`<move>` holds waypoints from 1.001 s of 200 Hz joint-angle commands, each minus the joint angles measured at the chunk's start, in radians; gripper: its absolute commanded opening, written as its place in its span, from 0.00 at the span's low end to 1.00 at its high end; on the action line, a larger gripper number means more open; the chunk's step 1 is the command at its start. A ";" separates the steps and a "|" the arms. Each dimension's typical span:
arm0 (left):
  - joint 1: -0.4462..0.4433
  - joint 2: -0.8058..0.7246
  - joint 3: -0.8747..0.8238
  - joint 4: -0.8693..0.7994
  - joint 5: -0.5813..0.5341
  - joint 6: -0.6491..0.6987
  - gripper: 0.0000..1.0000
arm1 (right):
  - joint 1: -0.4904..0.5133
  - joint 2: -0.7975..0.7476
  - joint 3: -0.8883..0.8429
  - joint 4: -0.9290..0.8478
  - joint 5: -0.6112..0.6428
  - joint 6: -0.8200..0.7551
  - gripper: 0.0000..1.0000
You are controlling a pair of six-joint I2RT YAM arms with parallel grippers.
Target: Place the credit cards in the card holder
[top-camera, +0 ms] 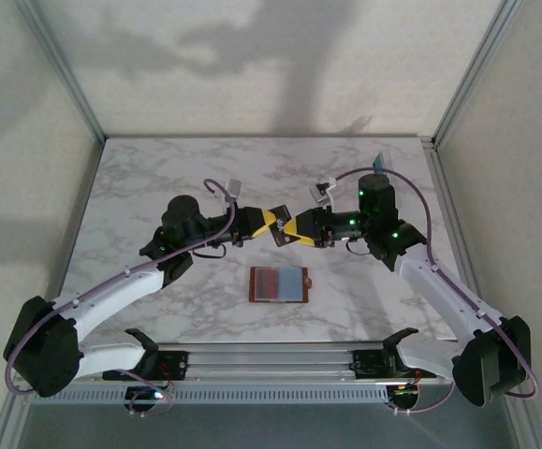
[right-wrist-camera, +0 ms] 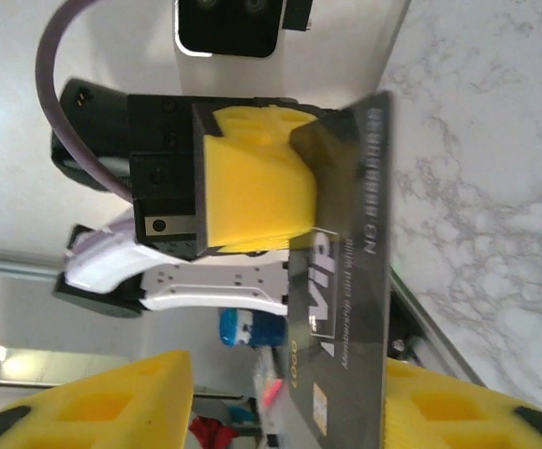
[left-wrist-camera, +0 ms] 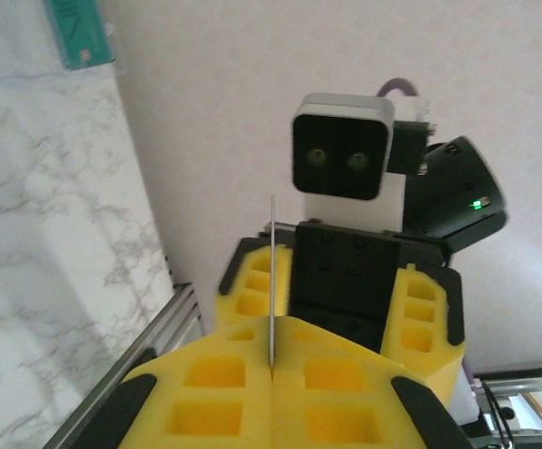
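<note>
On marble table (top-camera: 158, 187), card holder (top-camera: 256, 285), pale walls (top-camera: 252, 65)

left claw (top-camera: 272, 224) tight, right claw (top-camera: 288, 230) wide, tip to tip

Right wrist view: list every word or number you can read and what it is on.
"VIP": large letters on the dark card.
"Membership card": small print beside it, barely legible.
Embossed number row along the card's long edge, and a small gold word: too blurred to read.

One card holder (top-camera: 255, 285), four credit cards (right-wrist-camera: 345, 281), two arms (top-camera: 111, 299)
</note>
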 commanded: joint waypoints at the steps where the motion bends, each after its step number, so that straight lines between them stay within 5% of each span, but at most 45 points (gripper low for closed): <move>1: -0.009 0.028 0.020 -0.112 0.053 0.074 0.01 | 0.008 0.030 0.056 -0.176 -0.012 -0.159 0.39; 32: -0.011 0.035 0.033 -0.237 0.079 0.170 0.00 | 0.007 0.071 0.054 -0.194 -0.042 -0.194 0.14; 55: -0.011 0.038 0.023 -0.186 0.108 0.154 0.01 | 0.007 0.091 0.045 -0.230 -0.045 -0.231 0.34; 93: -0.012 0.047 0.010 -0.159 0.128 0.146 0.01 | 0.007 0.111 0.049 -0.230 -0.061 -0.252 0.37; 115: -0.014 0.057 0.000 -0.109 0.155 0.122 0.01 | 0.005 0.121 0.055 -0.243 -0.056 -0.285 0.47; 139: -0.019 0.072 0.005 -0.088 0.186 0.110 0.01 | 0.004 0.141 0.065 -0.260 -0.061 -0.305 0.44; 200: -0.019 0.101 0.030 -0.224 0.204 0.228 0.02 | -0.021 0.135 0.033 -0.267 -0.096 -0.337 0.17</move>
